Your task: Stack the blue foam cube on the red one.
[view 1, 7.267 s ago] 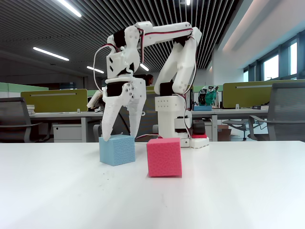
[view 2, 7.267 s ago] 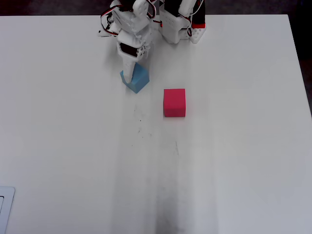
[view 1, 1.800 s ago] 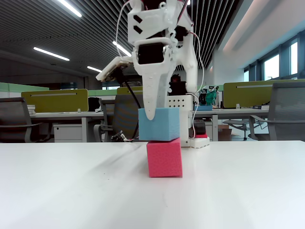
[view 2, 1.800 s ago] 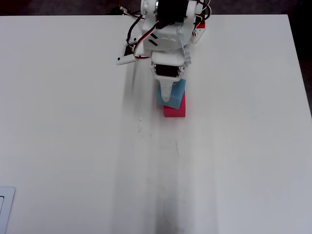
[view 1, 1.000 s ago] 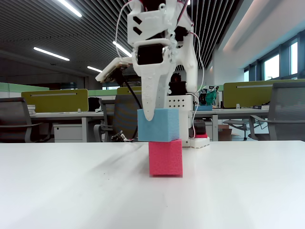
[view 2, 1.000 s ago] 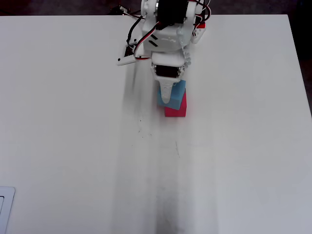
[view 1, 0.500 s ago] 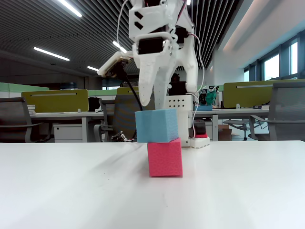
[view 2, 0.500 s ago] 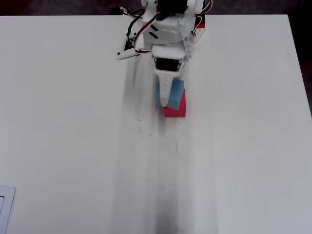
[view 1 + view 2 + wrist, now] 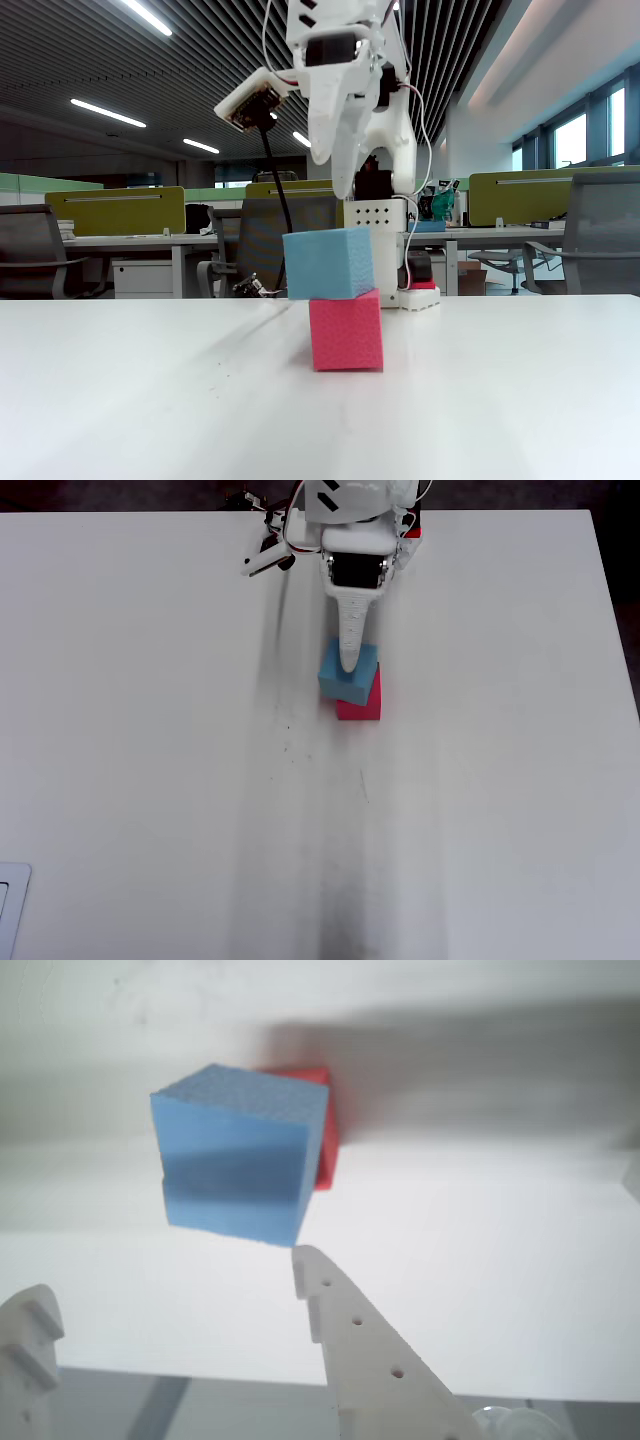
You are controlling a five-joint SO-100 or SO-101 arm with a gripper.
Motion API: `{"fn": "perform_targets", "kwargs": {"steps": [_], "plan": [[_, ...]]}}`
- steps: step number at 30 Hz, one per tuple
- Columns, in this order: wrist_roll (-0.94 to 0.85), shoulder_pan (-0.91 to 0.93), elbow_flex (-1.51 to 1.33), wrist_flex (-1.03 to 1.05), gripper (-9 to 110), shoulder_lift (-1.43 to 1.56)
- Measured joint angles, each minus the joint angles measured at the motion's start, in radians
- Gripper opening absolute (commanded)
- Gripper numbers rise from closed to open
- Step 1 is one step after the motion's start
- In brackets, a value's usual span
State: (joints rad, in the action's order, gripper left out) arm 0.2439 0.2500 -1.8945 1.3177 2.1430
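A: Office desks, olive-green partition screens point(image 9: 115, 208) and a slatted ceiling with strip lights point(image 9: 105, 112) fill the background behind a white tabletop point(image 9: 150, 400). What is the tool doing?

B: The white two-finger gripper point(image 9: 170, 1290) hangs above the stack with its jaws spread apart and nothing between them. In the wrist view one long perforated finger point(image 9: 350, 1345) rises from the bottom edge and the tip of the other shows at the lower left; the gap between them is bare. In the fixed view the fingers point(image 9: 340, 140) end clear of the top block, not touching it.

A: And the blocks?

B: The light sky-blue spongy foam cube point(image 9: 328, 263) sits on top of the pinkish-red spongy foam cube point(image 9: 346, 331), which rests on the table. The blue one is not square to it: it overhangs to the left in the fixed view and is twisted a little. From overhead, the blue cube point(image 9: 347, 678) covers most of the red one point(image 9: 365, 705), leaving a strip of red at the lower right.

A: Anything further out?

B: The arm's white base point(image 9: 370, 250) stands behind the stack, near the table's far edge.
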Motion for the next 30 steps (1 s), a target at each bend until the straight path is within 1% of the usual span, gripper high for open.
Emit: {"fn": "perform_targets", "kwargs": {"steps": [8,15,16,20,21,28,30], "plan": [[0.000,0.002,0.017,0.000,19,0.181],[-0.002,-0.002,-0.152,0.000,17,0.390],[-0.003,0.000,-0.216,0.000,17,0.462],[-0.006,0.015,-0.319,0.000,16,0.589],[-0.009,0.015,-0.370,0.000,16,0.667],[-0.009,0.015,-0.483,-0.014,15,0.828],[-0.009,0.015,-0.522,-0.046,15,0.861]]}}
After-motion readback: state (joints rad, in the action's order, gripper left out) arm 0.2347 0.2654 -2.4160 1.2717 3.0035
